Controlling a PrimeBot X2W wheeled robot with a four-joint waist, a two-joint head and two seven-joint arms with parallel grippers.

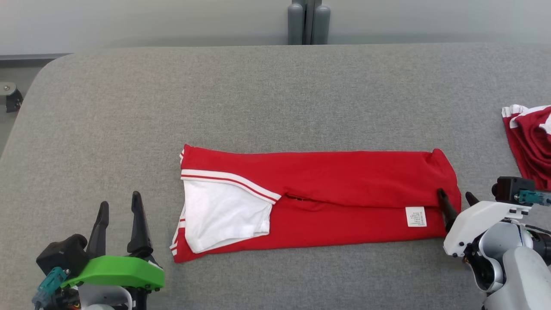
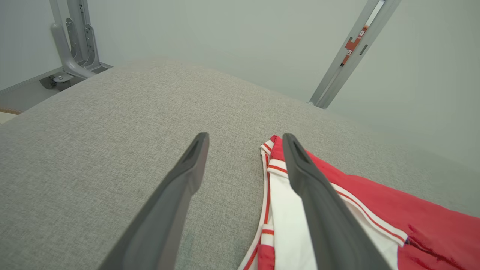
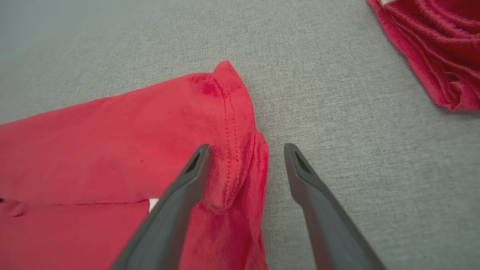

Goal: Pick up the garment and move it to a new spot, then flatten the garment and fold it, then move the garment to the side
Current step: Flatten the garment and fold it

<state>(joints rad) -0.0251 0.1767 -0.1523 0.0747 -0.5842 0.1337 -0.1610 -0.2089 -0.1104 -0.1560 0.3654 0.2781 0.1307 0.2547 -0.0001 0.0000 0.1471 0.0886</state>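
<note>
The garment [image 1: 335,193] is a red shirt folded into a long strip across the middle of the grey table [image 1: 275,99]. A white panel with striped trim shows at its left end and a small white label near its right end. My left gripper [image 1: 120,202] stands open just left of the garment's left end, with nothing between its fingers. The left wrist view shows the left gripper [image 2: 245,137] above bare table, the garment's [image 2: 375,210] striped edge beside its right finger. My right gripper [image 1: 455,194] is open at the garment's right end. Seen from its own wrist, the right gripper [image 3: 247,147] straddles the garment's [image 3: 131,131] hemmed edge.
A second red and white garment [image 1: 531,142] lies bunched at the table's right edge, and this second garment [image 3: 442,48] is close to my right gripper. A grey metal post [image 1: 308,21] stands behind the table's far edge. Bare cloth surface stretches behind and left of the strip.
</note>
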